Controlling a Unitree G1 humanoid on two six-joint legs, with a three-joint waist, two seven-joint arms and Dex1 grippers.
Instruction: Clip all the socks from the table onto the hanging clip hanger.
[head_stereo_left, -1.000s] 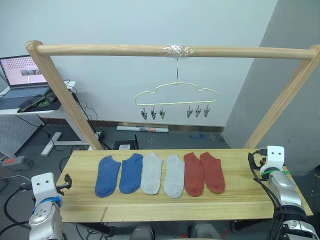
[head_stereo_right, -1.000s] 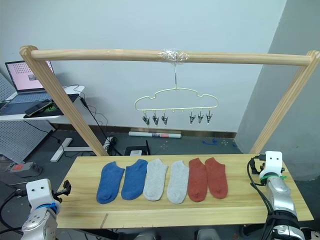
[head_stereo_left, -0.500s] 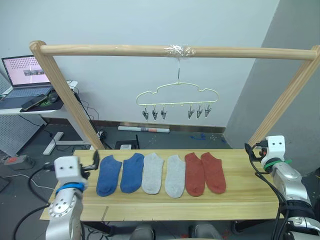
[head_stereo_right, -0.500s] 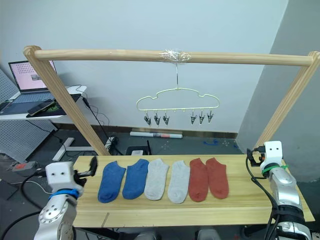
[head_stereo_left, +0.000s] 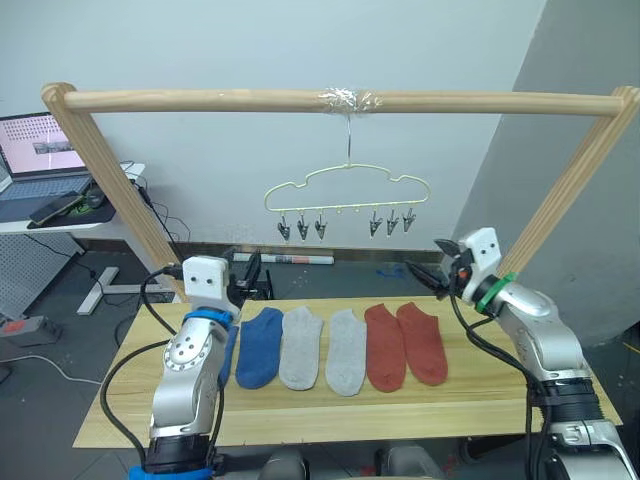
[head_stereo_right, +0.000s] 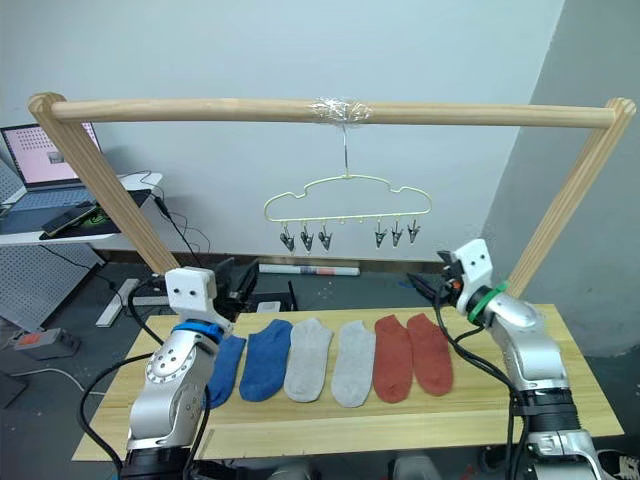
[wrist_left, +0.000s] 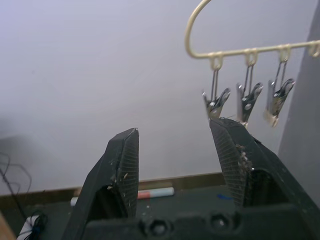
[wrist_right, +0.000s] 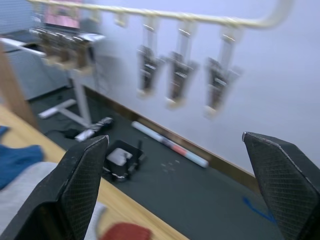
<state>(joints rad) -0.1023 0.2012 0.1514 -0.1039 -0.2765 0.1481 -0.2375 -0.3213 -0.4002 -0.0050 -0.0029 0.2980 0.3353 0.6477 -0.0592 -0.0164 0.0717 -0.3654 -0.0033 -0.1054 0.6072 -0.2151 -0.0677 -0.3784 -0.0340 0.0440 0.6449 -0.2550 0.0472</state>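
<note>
The table (head_stereo_left: 470, 405) is the biggest thing, with all six socks (head_stereo_left: 340, 350) lying in a row across its middle, none clipped. Above them at twelve o'clock, the clip hanger (head_stereo_left: 347, 190) dangles from the wooden pole (head_stereo_left: 300, 100) by its hook. The left gripper (wrist_left: 175, 150) is raised between ten and eleven o'clock of the row, fingers spread and empty. The right gripper (wrist_right: 175, 185) hovers between one and two o'clock, also spread wide and empty. A risk: the freely hanging hanger could swing if nudged, making its small clips hard to catch.

Open air separates clip hanger (head_stereo_left: 347, 197) from socks (head_stereo_left: 343, 348).
</note>
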